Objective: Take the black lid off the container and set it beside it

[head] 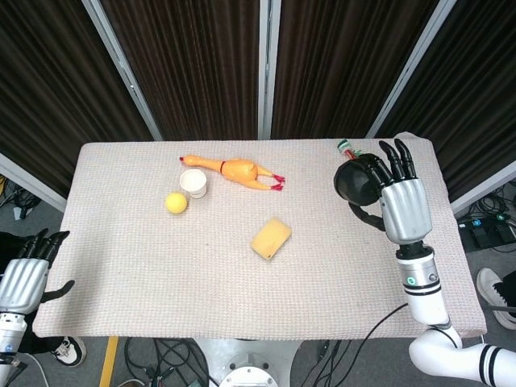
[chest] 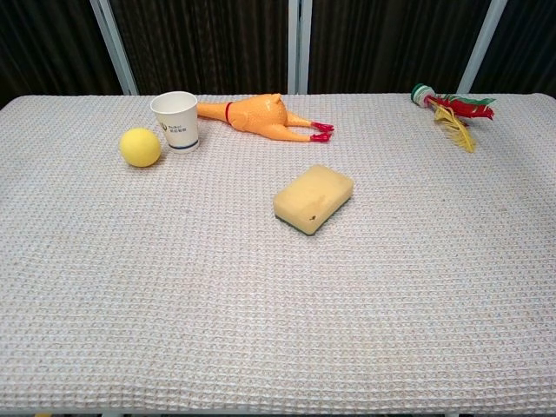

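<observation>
In the head view my right hand [head: 401,205] is raised well above the table's right side and grips a black round object [head: 355,184] against its palm. Whether this is the lid alone or the lidded container does not show. The object hides most of the feathered toy [head: 345,147] beneath it. The chest view shows neither this hand nor the black object. My left hand [head: 22,278] hangs off the table's near left corner, fingers apart and holding nothing.
A white paper cup [chest: 175,121], a yellow ball [chest: 140,147] and a rubber chicken [chest: 257,115] lie at the back left. A yellow sponge [chest: 314,198] sits mid-table. The red-green feathered toy [chest: 453,107] lies at the back right.
</observation>
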You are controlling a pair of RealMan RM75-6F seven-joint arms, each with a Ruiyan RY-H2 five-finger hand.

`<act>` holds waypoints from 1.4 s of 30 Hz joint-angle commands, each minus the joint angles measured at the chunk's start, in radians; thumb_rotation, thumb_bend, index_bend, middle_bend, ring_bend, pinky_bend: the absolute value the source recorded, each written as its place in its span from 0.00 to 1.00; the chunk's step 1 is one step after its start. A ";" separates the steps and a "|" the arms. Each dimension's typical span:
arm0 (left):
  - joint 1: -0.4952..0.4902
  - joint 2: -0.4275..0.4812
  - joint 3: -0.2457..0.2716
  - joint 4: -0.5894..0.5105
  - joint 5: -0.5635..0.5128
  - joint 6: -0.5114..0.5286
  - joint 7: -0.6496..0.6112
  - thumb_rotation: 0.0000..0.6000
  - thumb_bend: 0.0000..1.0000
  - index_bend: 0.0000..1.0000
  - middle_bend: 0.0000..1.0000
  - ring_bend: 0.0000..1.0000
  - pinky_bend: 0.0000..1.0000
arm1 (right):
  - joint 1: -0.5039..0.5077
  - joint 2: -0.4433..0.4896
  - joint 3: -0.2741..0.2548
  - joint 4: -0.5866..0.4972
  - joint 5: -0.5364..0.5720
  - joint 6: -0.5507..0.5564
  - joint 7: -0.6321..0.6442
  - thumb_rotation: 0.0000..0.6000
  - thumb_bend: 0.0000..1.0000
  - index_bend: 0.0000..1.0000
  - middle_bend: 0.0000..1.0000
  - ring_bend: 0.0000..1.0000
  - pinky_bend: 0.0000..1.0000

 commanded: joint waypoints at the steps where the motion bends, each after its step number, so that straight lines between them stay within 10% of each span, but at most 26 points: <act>1: -0.002 -0.002 -0.003 0.002 0.003 0.003 -0.006 1.00 0.19 0.08 0.10 0.00 0.16 | 0.036 -0.106 -0.133 0.228 0.286 -0.495 -0.031 1.00 0.15 0.27 0.45 0.10 0.00; 10: -0.009 -0.002 -0.010 -0.002 -0.007 -0.005 0.001 1.00 0.19 0.08 0.10 0.00 0.17 | 0.068 -0.176 -0.127 0.326 0.293 -0.508 -0.041 1.00 0.16 0.27 0.44 0.11 0.00; 24: -0.010 -0.004 -0.004 0.000 -0.005 -0.008 0.004 1.00 0.19 0.08 0.10 0.00 0.17 | 0.085 -0.078 -0.188 0.009 0.036 -0.565 0.138 1.00 0.16 0.27 0.44 0.11 0.00; 35: -0.009 0.002 0.003 -0.003 0.008 -0.002 -0.012 1.00 0.19 0.08 0.10 0.00 0.17 | 0.076 -0.108 -0.070 0.414 0.201 -0.416 -0.072 1.00 0.16 0.28 0.44 0.11 0.00; 42: -0.010 0.008 0.002 -0.007 0.004 -0.006 -0.014 1.00 0.19 0.08 0.10 0.00 0.17 | 0.094 -0.105 -0.101 0.292 0.137 -0.466 -0.007 1.00 0.16 0.28 0.44 0.10 0.00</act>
